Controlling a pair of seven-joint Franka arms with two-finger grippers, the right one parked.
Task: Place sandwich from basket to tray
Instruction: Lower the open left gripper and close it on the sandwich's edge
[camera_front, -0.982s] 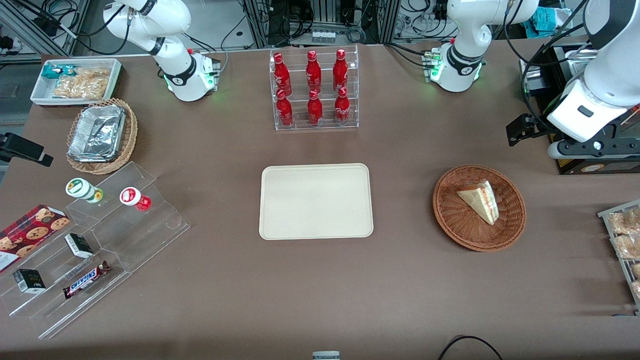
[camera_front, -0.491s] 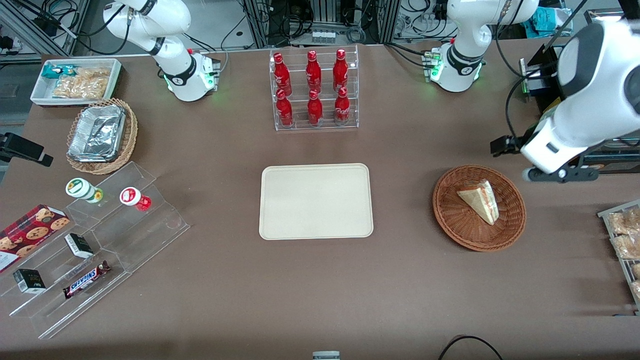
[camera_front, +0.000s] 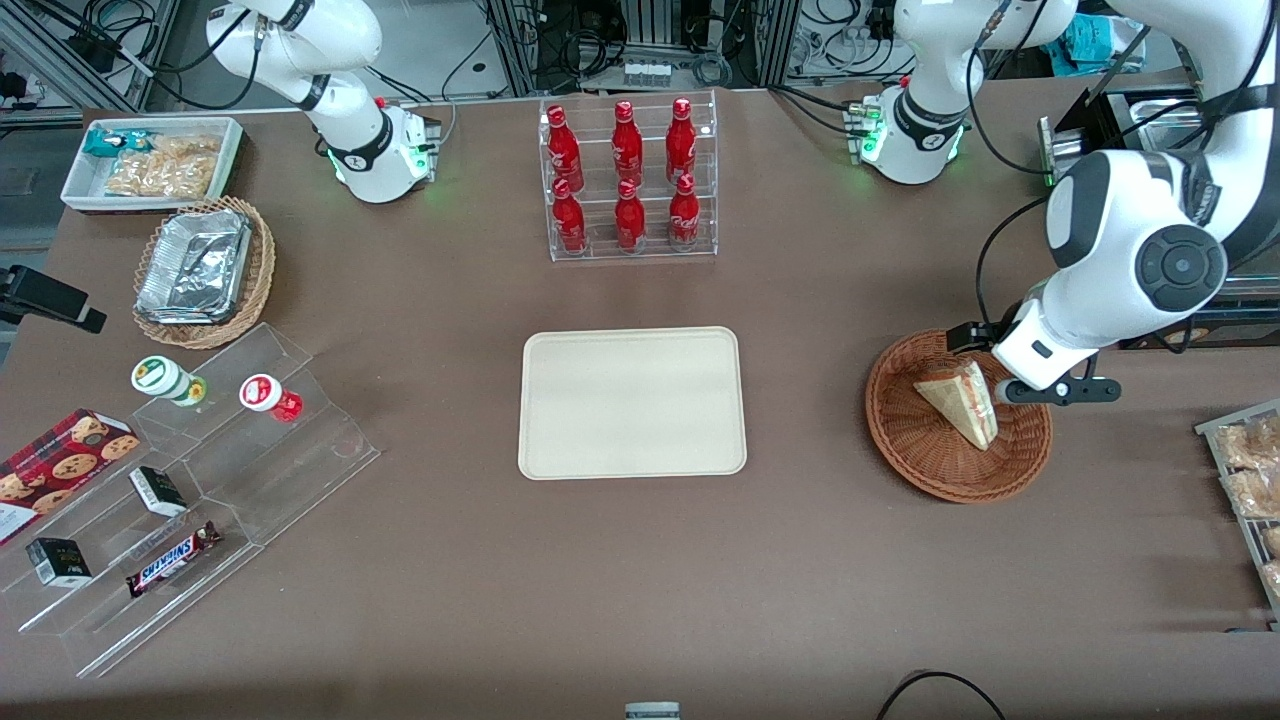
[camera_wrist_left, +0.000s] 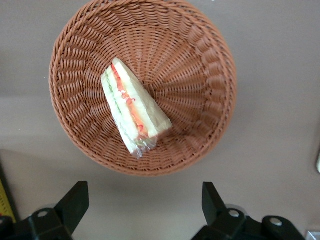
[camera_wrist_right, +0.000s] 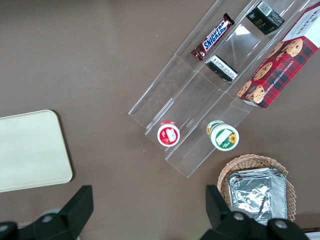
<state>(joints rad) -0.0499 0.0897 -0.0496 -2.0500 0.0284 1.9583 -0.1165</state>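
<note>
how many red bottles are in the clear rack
6: three on the upper step, three on the lower step, none seen hidden. The open pincer hovers above the basket with the sandwich.

the reddish-brown woven wicker basket (camera_wrist_left: 210, 65) held a pale white bread sandwich (camera_wrist_left: 134, 112) with red and green filling; black-fingered gripper (camera_wrist_left: 142, 205).

- I can read "SNICKERS" on the chocolate bar (camera_front: 172, 560) lying on the lowest step of the clear acrylic stand (camera_front: 190, 500); the same word shows on it in the right wrist view (camera_wrist_right: 213, 36).
- On that stand, the cookie box (camera_front: 55, 470), the small dark boxes (camera_front: 158, 490) and the two cup lids (camera_front: 160, 376) carry print I cannot make out.
- The red bottles (camera_front: 625, 175) have white script too small for me to read.
- The gripper (camera_wrist_left: 145, 210), open above the basket (camera_wrist_left: 210, 65), shows no marking.
</note>
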